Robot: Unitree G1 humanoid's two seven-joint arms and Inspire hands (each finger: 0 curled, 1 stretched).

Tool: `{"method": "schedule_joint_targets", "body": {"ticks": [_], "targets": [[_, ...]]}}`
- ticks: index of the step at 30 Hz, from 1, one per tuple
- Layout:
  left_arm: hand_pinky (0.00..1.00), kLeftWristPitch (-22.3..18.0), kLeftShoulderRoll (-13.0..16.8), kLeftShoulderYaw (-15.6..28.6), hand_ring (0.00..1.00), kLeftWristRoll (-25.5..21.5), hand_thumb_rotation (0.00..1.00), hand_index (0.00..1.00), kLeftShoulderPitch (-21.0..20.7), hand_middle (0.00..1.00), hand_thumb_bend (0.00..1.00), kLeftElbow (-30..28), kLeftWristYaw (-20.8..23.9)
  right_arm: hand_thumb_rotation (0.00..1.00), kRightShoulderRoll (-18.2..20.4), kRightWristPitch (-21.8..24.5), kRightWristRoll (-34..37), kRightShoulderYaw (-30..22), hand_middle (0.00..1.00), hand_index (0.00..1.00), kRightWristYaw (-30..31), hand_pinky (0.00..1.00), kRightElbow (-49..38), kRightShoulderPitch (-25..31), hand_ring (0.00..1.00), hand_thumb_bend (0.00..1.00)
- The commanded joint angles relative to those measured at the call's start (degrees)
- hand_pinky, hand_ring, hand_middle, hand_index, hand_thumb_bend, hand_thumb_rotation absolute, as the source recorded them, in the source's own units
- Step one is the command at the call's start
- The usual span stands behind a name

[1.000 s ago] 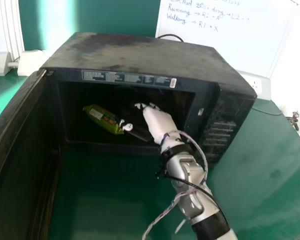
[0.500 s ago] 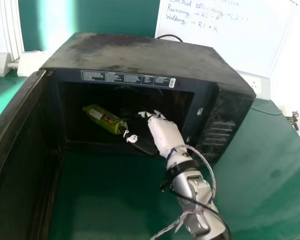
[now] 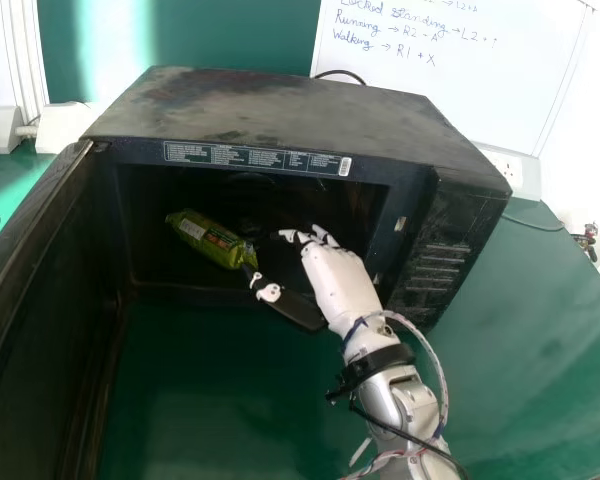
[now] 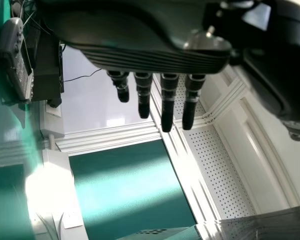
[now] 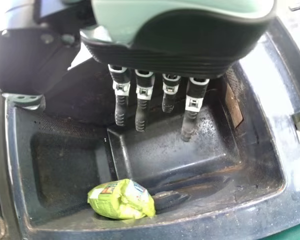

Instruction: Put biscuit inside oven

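Pulled back a bit toward me and to the right since the last frame: that's my right hand [image 3: 337, 280], while the biscuit packet [image 3: 212, 240] has stayed put.

Going left to right, my left hand [image 4: 140, 35] is idle in its wrist view, fingers straight, holding nothing. Then the oven door [image 3: 48, 310], swung wide open, which leaves the mouth free for the arm to get in and out. Next the packet, lying at a slant on the cavity floor in the left part, inside the front lip, so I'd guess the door can close past it. Then the right hand at the opening, fingers straight and a little spread, pinching nothing. Its thumb looks close to the packet's near end from the head, but the right wrist cam shows them apart.

IMO the drop's done and it's just backing out. I'd keep that thumb clear of the wrapper, or it could drag the packet onto the lip.
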Motion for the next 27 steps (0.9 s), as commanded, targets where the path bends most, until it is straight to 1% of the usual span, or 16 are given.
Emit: {"method": "schedule_joint_targets", "body": {"ticks": [1,7,9,14,20,27], "targets": [[1.0,-0.46,0.63,0.35,0.95,-0.46,1.0,0.87,0.25,0.87,0.99,0.34,-0.18,0.83,-0.2,-0.53,-0.42,-0.63,0.85,0.83,0.78,0.71,-1.65,1.13,0.81,0.79],[1.0,-0.85,0.79,0.49,0.95,-0.3,1.0,0.87,0.04,0.87,0.99,0.9,-0.1,0.85,-0.5,0.0,-1.1,-1.39,0.86,0.85,2.63,0.72,-4.9,2.85,0.81,0.78],[1.0,-0.68,0.73,0.45,0.95,-0.13,1.0,0.87,0.03,0.87,0.99,0.77,-0.01,0.86,-0.67,-0.26,-1.19,-1.87,0.86,0.84,2.9,0.71,-6.23,3.73,0.81,0.78],[1.0,-0.78,0.79,0.44,0.95,-0.21,1.0,0.87,-0.14,0.87,0.99,0.96,-0.04,0.84,-0.52,-0.33,-0.72,-3.53,0.86,0.85,3.86,0.69,-10.62,6.82,0.8,0.78],[1.0,-0.62,0.94,0.55,0.95,-0.08,1.0,0.87,-0.53,0.87,0.99,1.39,0.14,0.87,-0.27,0.16,0.04,-5.27,0.88,0.86,6.01,0.7,-15.38,10.42,0.8,0.79],[1.0,-0.54,1.47,0.71,0.95,-0.31,1.0,0.87,-0.82,0.87,1.0,1.92,-0.05,0.88,0.1,-0.26,1.32,-7.23,0.87,0.87,6.67,0.69,-19.43,14.67,0.79,0.8]]}}
